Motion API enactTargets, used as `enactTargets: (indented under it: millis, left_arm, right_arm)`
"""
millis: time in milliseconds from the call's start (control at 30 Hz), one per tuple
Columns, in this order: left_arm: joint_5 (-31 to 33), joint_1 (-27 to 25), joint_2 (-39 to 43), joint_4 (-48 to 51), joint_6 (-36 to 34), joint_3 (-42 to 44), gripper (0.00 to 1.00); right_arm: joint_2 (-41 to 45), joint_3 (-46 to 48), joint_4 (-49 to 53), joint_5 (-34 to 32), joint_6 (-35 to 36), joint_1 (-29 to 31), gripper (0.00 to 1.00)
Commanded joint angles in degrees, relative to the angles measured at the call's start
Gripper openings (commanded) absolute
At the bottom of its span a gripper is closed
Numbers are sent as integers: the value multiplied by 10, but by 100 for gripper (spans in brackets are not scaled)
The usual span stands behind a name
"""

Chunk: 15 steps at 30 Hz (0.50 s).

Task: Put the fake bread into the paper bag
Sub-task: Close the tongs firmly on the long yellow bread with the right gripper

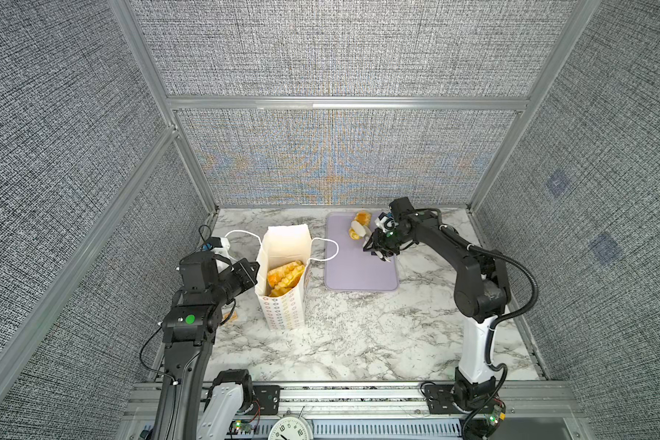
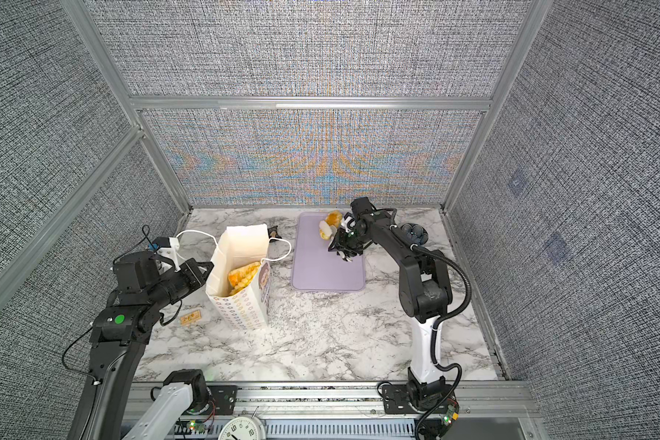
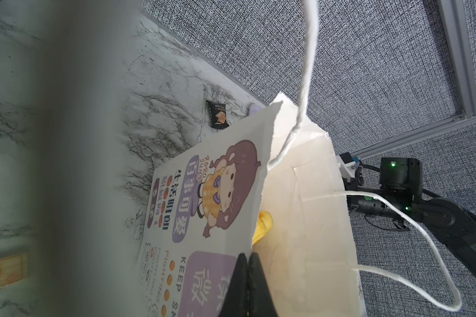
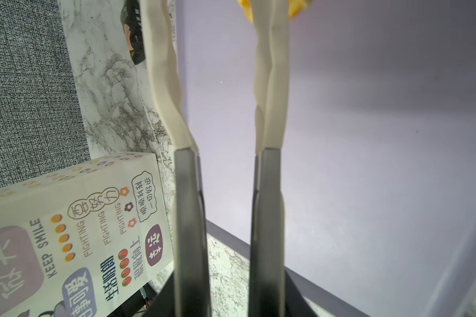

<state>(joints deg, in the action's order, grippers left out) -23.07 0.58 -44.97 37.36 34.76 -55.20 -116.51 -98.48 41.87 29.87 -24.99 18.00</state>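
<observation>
The white paper bag (image 1: 282, 308) (image 2: 241, 308) stands left of centre, its mouth open, with ridged golden fake bread (image 1: 286, 277) (image 2: 242, 279) inside. My left gripper (image 1: 254, 268) (image 3: 248, 263) is shut on the bag's near rim, and a yellow bit of bread (image 3: 264, 225) shows just inside. Two more pieces of fake bread (image 1: 361, 219) (image 2: 334, 218) lie at the far end of the lavender tray (image 1: 359, 270). My right gripper (image 1: 378, 247) (image 4: 226, 302), part open, holds cream-tipped tongs (image 1: 359, 229) (image 4: 272, 82). Their arms stand apart, the tips at the yellow bread (image 4: 296, 8).
A black snack packet (image 2: 272, 231) (image 3: 217, 114) lies behind the bag. A small yellow packet (image 2: 191, 318) lies on the marble left of the bag, by my left arm. A clock (image 1: 288, 428) sits at the front rail. Grey fabric walls close in three sides.
</observation>
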Motion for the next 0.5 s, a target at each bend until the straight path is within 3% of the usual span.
enactTargets:
  millis: [0,467]
  left_arm:
    - [-8,0,2,-17,0,-1,0]
    - [-10,1,6,-15,0,1,0]
  right_arm:
    - [17,5,7,-8,10,-2,38]
    - [46,45,-11,5,0,-24,39]
